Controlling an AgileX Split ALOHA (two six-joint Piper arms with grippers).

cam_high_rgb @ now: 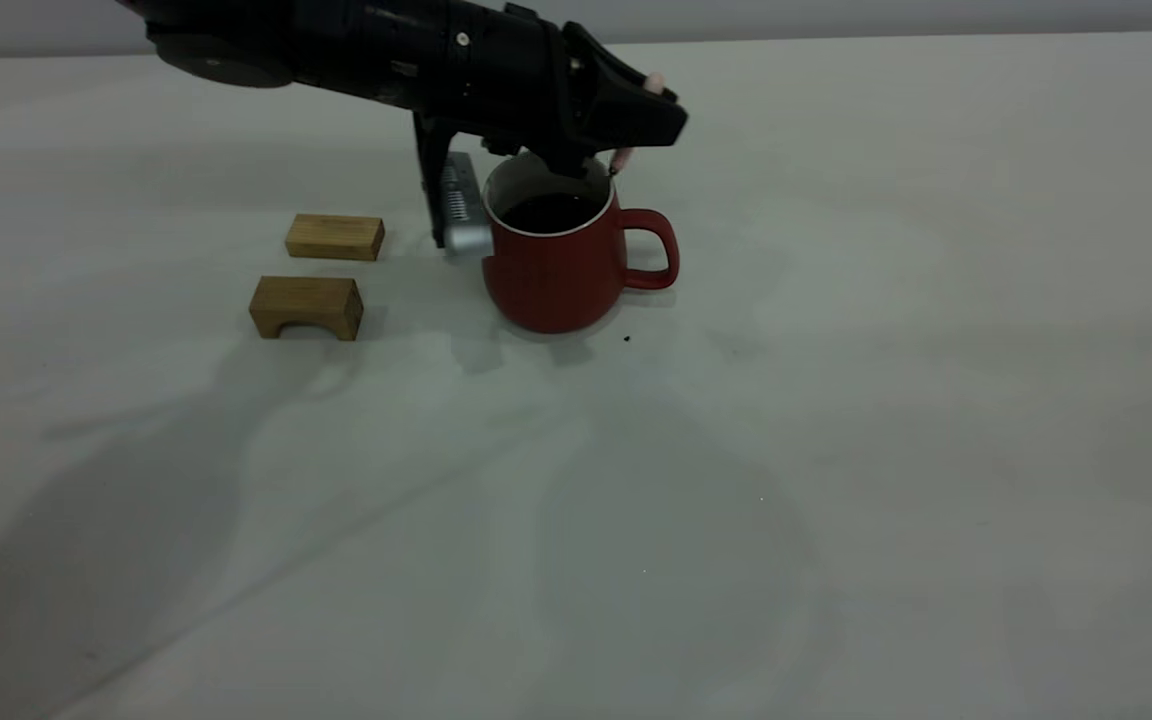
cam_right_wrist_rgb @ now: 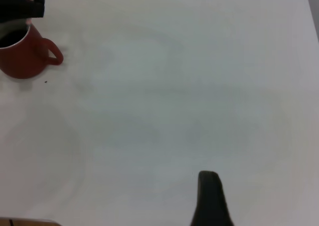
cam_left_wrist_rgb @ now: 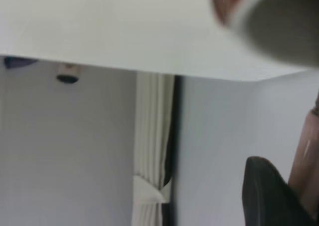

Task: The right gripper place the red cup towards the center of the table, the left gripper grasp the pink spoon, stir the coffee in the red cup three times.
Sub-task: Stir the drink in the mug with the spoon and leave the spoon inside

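The left claw pinches the slim, light spoon by its pink handle, directly above the partly filled cup.

Black arm, ribbed silver module
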